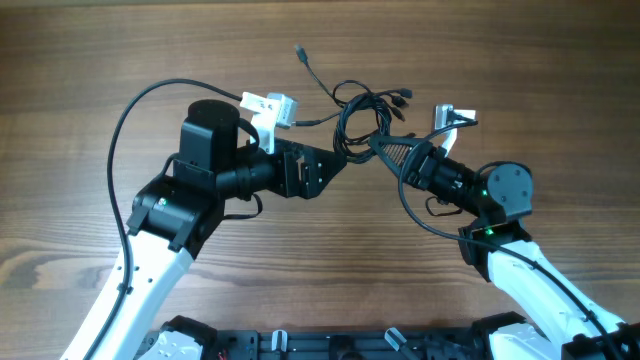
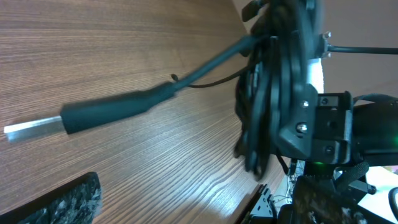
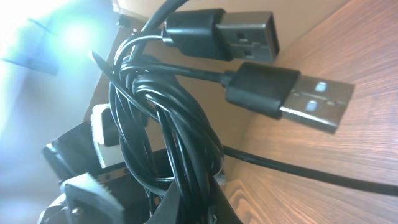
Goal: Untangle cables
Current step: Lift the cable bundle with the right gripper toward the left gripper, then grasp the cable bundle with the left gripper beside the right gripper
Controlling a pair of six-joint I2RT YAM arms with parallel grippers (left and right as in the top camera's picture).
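Observation:
The cables (image 1: 362, 112) are thin black cords looped into a bundle at the middle back of the table. One loose strand (image 1: 310, 72) runs toward the back, and plugs (image 1: 404, 97) stick out to the right. My right gripper (image 1: 384, 147) is shut on the bundle; the right wrist view shows the coil (image 3: 168, 137) wedged between its fingers (image 3: 193, 208), with two USB plugs (image 3: 292, 93) above. My left gripper (image 1: 338, 160) is open and empty just left of the bundle. In the left wrist view (image 2: 193, 208) its fingers are spread wide, with the bundle (image 2: 273, 81) ahead and one USB plug (image 2: 93, 115) hanging above the wood.
The wooden table (image 1: 120, 60) extends all round. The right arm's wrist (image 2: 320, 134) is close in front of the left gripper. A thick black wire (image 1: 125, 115) arcs from the left arm, and another (image 1: 415, 215) loops by the right arm.

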